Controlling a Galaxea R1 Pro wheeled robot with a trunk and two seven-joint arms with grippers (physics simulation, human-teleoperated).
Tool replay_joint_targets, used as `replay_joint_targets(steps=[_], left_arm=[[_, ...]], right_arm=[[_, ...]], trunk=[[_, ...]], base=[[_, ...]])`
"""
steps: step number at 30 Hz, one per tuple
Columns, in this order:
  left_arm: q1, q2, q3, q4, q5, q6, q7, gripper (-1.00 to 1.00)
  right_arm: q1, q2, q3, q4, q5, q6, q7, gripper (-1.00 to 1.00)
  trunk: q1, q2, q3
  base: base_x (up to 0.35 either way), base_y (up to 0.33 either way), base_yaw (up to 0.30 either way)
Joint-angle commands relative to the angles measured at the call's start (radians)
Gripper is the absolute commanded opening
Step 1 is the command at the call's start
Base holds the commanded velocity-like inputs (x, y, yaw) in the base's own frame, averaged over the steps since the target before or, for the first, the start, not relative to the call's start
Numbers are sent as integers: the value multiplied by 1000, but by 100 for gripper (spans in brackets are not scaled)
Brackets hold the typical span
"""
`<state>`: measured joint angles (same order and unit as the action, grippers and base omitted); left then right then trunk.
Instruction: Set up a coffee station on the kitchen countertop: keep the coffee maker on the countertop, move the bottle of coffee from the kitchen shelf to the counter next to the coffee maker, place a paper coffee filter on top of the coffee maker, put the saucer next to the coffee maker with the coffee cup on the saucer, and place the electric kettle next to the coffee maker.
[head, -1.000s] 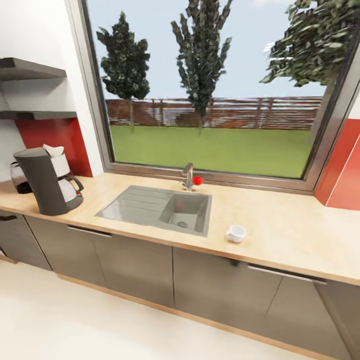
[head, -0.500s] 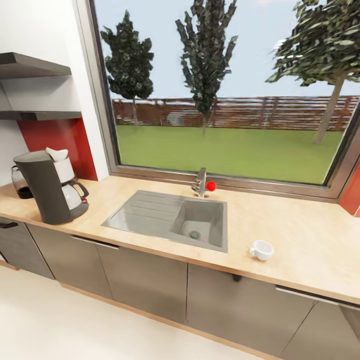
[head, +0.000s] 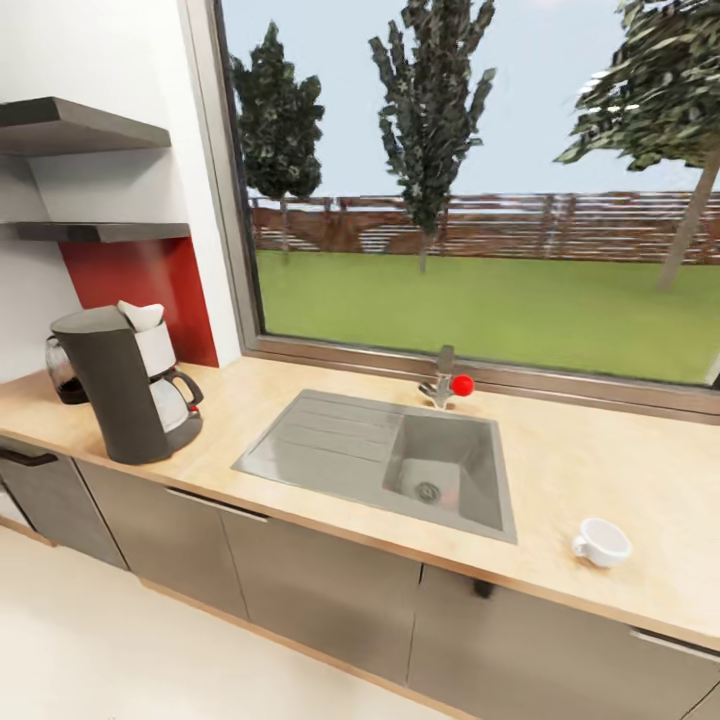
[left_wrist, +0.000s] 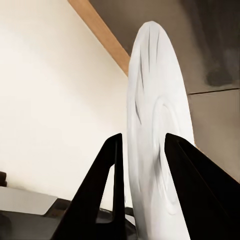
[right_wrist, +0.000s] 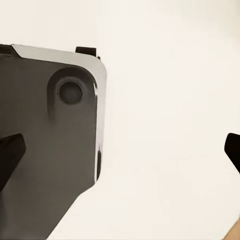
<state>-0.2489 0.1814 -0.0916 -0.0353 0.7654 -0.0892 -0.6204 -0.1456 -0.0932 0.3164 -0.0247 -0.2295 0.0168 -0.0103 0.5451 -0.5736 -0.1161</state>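
Note:
The dark grey coffee maker (head: 120, 390) stands at the left end of the tan countertop (head: 610, 470). A white paper coffee filter (head: 140, 316) rests on its top. Behind it the dark glass electric kettle (head: 62, 368) pokes out. A white coffee cup (head: 602, 542) sits alone near the counter's front edge, far right of the sink. The thin kitchen shelf (head: 95, 231) hangs above the coffee maker. My left gripper (left_wrist: 144, 137) is shut on the white saucer (left_wrist: 160, 100), held edge-on between its black fingers. My right gripper (right_wrist: 120, 145) is open over the floor, holding nothing. The bottle of coffee is out of view.
A steel sink (head: 385, 460) with a drainboard is set in the counter's middle, a tap with a red knob (head: 461, 384) behind it. A thicker dark slab (head: 70, 125) hangs above the thin shelf. Dark cabinet fronts (head: 320, 580) run below. The robot's dark base (right_wrist: 45, 150) shows under the right gripper.
The whole head view has shifted, so the camera moved: counter, sink and cup now sit further right and lower in the picture. The things themselves have not moved.

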Motion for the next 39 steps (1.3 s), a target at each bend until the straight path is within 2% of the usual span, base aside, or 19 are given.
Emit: replay_joint_targets(steps=[1, 15, 25, 31, 39], left_arm=[[-1, 0, -8, 2, 2, -9, 0, -100], [-1, 1, -5, 2, 5, -9, -1, -100], [-1, 1, -5, 2, 6, -9, -1, -100], [-1, 1, -5, 2, 8, -9, -1, -100], [-1, 0, -5, 2, 8, -9, 1, -100]], right_arm=[[0, 0, 9, -1, -10, 2, -1, 100], [0, -2, 8, -1, -10, 2, 1, 100], [0, -3, 9, 0, -8, 3, 1, 100], [2, -2, 10, 0, -7, 3, 2, 100], [4, 21, 10, 0, -6, 4, 1, 100]], trunk=[[1, -1, -2], [1, -1, -4], [1, -1, -8], [1, -1, -10], [1, -1, -10]], base=[[184, 243, 267], [167, 228, 275], [44, 21, 276], [200, 138, 269], [247, 206, 39]])
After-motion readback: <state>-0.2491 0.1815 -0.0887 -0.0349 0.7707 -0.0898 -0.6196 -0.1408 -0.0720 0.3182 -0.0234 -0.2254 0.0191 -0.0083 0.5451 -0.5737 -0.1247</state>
